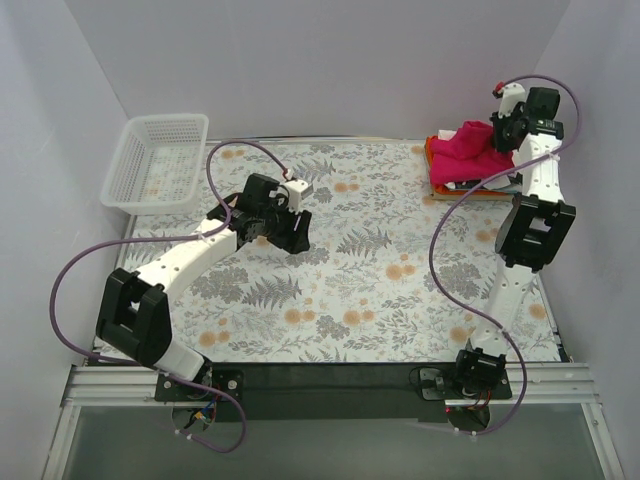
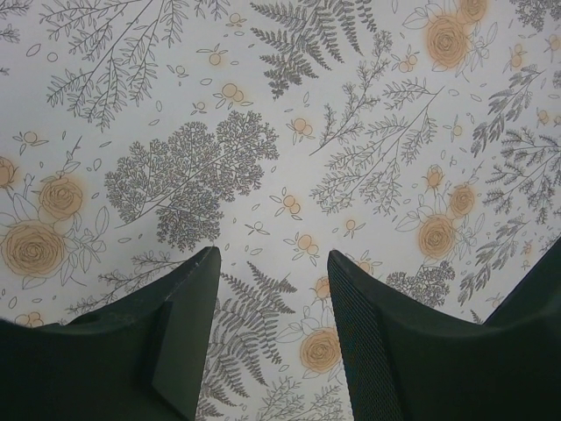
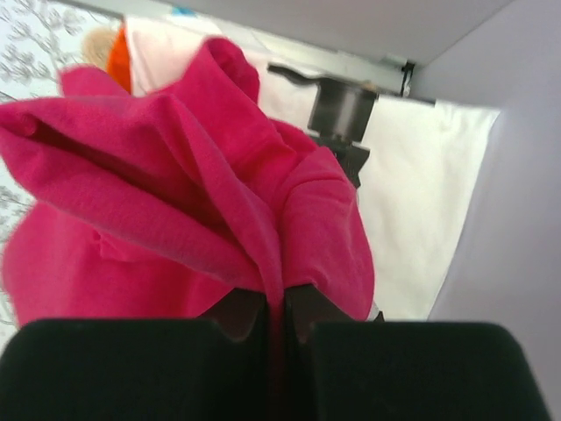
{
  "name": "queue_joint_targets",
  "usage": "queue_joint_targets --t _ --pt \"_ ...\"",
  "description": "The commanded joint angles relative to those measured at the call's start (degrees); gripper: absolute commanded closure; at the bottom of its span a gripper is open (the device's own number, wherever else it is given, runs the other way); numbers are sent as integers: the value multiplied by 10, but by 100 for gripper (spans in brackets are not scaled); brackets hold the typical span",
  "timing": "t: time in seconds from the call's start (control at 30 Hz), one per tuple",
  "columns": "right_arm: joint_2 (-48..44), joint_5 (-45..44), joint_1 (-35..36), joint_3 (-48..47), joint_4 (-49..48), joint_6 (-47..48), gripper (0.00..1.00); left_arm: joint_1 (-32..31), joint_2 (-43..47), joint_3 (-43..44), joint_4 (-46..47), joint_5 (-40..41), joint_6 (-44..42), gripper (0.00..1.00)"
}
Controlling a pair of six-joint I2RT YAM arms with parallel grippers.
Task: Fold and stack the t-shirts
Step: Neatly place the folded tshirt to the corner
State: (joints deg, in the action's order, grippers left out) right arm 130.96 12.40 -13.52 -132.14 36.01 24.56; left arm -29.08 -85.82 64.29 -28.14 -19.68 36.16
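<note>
Plain crimson-pink shirt (image 3: 175, 184); white tablecloth (image 1: 350, 255) (orange blooms, grey ferns).

Left arm (image 1: 188, 262) bends forward, jaws parted; right arm (image 1: 527, 232) stretches far, jaws pinched together.

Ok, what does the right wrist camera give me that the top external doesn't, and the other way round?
Right wrist only: the right gripper closed on a fold of the crimson-pink t-shirt. Top external only: the white mesh basket at the far left, the left gripper over the table, and that the shirts lie in the far right corner. Both: the pink shirt bunched up, with the orange t-shirt peeking out beside it.
</note>
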Motion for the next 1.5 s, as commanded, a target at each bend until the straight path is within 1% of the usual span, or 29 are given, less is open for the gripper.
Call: queue_joint_targets --t 0.0,0.03,0.17,0.2,0.3,0.33,0.37,0.5,0.53,0.57,0.6,0.67,0.73,0.77,0.83,0.87,0.9,0.93,0.97,1.03,1.07,1.1,1.13,1.2,1.23,1.33,1.47 --pt "13 41 -34 7 -26 14 88 2 -5 35 -29 -19 -9 51" --pt "18 45 -44 12 -29 12 83 2 -7 38 -33 -21 -9 51" --pt "41 67 -63 6 -32 17 81 3 -21 46 -41 -29 -7 51" --pt "44 66 -68 5 -37 18 73 3 -24 48 -42 -31 -7 51" --pt "47 68 -73 -2 -45 14 57 2 -29 51 -43 -34 -3 51" --pt "47 61 -73 -4 -48 10 45 2 -30 52 -44 -37 -1 51" --pt "43 48 -73 -7 -51 3 43 2 -31 51 -44 -40 0 51" --pt "9 33 -73 -3 -78 -33 40 2 -31 52 -43 -41 5 51" --pt "-1 34 -73 3 -93 -43 35 2 -31 52 -43 -41 6 51" --pt "-19 32 -74 8 -100 -55 33 2 -33 52 -42 -43 7 51" --pt "-35 26 -73 17 -116 -75 27 2 -33 51 -40 -43 8 51" --pt "-47 28 -73 25 -124 -85 25 2 -32 51 -39 -44 9 51" --pt "-59 10 -68 32 -130 -87 22 2 -31 50 -37 -41 10 51" --pt "-67 -13 -67 36 -133 -87 21 2 -31 47 -36 -40 10 51" --pt "-77 -32 -66 39 -132 -87 22 2 -29 46 -33 -40 11 51" --pt "-91 -39 -66 48 -135 -86 23 2 -29 45 -32 -41 11 51" --pt "-99 -21 -66 55 -132 -81 24 2 -28 44 -31 -42 11 51" --pt "-109 5 -63 65 -129 -73 28 3 -25 44 -30 -42 11 51" --pt "-131 49 -61 96 -129 -52 30 2 -25 42 -28 -43 12 51" --pt "-142 69 -33 114 -122 -13 32 2 -25 37 -24 -46 12 51" --pt "-146 61 -19 120 -118 36 35 2 -25 36 -24 -48 13 51" --pt "-145 54 7 129 -109 65 38 3 -27 36 -24 -51 15 51" --pt "-144 47 17 132 -104 87 43 2 -28 35 -24 -55 15 51" --pt "-131 32 46 126 -88 145 46 2 -29 36 -24 -59 17 51" --pt "-124 12 57 123 -63 166 48 2 -28 36 -24 -60 17 51" --pt "-106 -39 89 144 -53 249 50 2 -27 35 -24 -59 17 51" --pt "-75 -83 104 135 -52 297 49 2 -27 34 -23 -62 19 51"
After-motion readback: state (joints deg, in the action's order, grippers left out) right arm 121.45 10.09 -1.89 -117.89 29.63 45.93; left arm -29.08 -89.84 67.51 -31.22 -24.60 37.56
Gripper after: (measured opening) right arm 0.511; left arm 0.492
